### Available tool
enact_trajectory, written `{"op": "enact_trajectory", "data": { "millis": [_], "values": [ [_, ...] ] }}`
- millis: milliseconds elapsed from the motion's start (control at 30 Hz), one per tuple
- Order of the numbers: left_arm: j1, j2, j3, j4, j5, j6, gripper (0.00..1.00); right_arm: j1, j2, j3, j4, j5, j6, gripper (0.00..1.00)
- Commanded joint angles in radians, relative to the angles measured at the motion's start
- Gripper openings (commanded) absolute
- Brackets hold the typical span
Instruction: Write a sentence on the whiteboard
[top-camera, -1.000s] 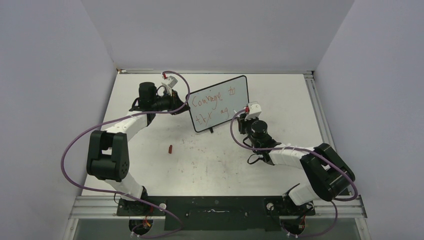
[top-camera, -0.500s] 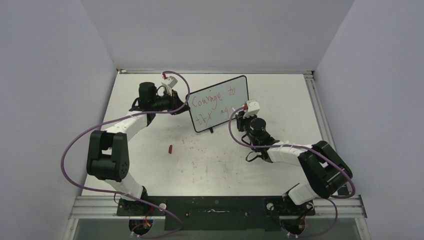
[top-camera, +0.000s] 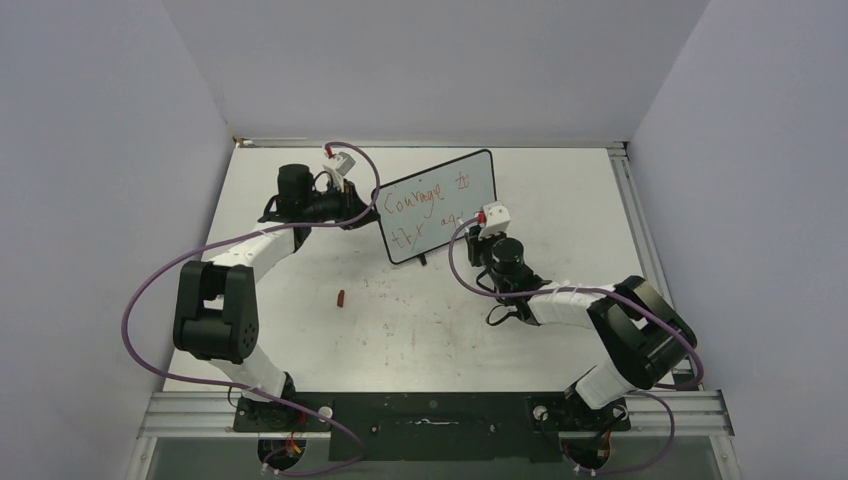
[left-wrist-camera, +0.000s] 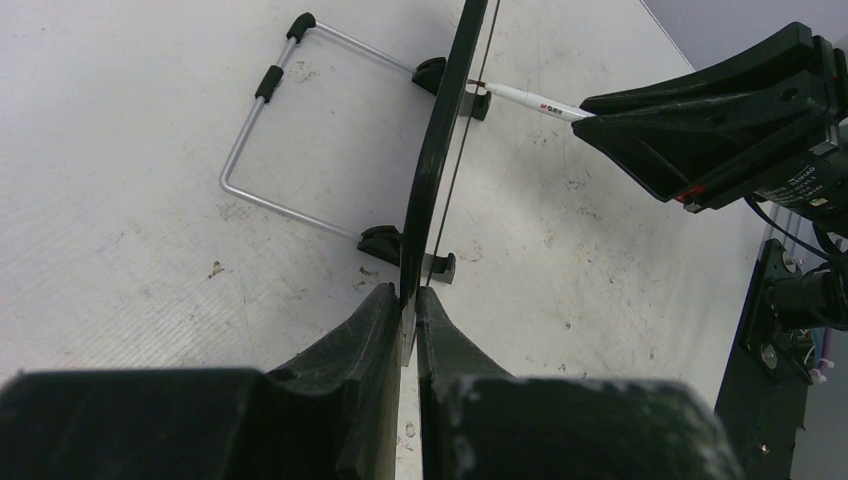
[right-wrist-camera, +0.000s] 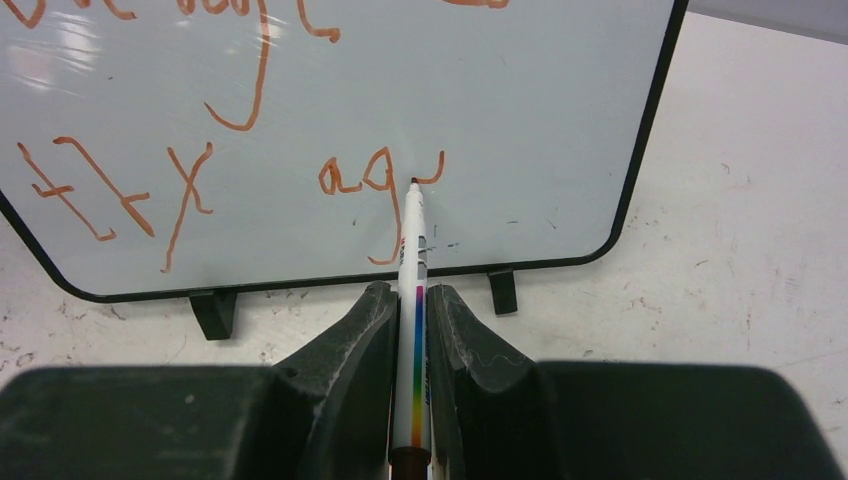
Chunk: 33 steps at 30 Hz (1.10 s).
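Note:
The whiteboard (top-camera: 440, 205) stands tilted at the table's middle back, on small black feet. The sentence (top-camera: 425, 200) is in red: "Courage to" above, "try ag" below, and the lower words show in the right wrist view (right-wrist-camera: 240, 185). My left gripper (left-wrist-camera: 408, 297) is shut on the whiteboard's left edge (left-wrist-camera: 440, 150), seen edge-on. My right gripper (right-wrist-camera: 410, 295) is shut on a white marker (right-wrist-camera: 412, 300) with a rainbow stripe. The marker's tip (right-wrist-camera: 414, 182) touches the board just right of "ag". The marker also shows in the left wrist view (left-wrist-camera: 525, 99).
A red marker cap (top-camera: 341, 297) lies on the table left of centre. A wire stand (left-wrist-camera: 270, 140) sticks out behind the board. Grey walls close the table on three sides. Red smudges mark the table in front of the board.
My right arm has slid left along the board's lower line, and the "ag" has gained a further short stroke. The left arm has not moved.

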Motion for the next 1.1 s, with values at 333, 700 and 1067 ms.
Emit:
{"op": "enact_trajectory", "data": {
  "millis": [333,700,1067],
  "values": [
    [0.001,-0.023,0.042,0.004,0.024,0.005,0.00,0.029,-0.027,0.039,0.088,0.099,-0.013,0.05],
    [0.001,-0.024,0.041,0.004,0.024,0.005,0.00,0.017,-0.023,0.037,0.096,0.110,-0.011,0.05],
    [0.001,-0.023,0.041,0.004,0.025,0.004,0.00,0.016,0.006,0.017,0.092,0.110,0.009,0.05]
  ]
}}
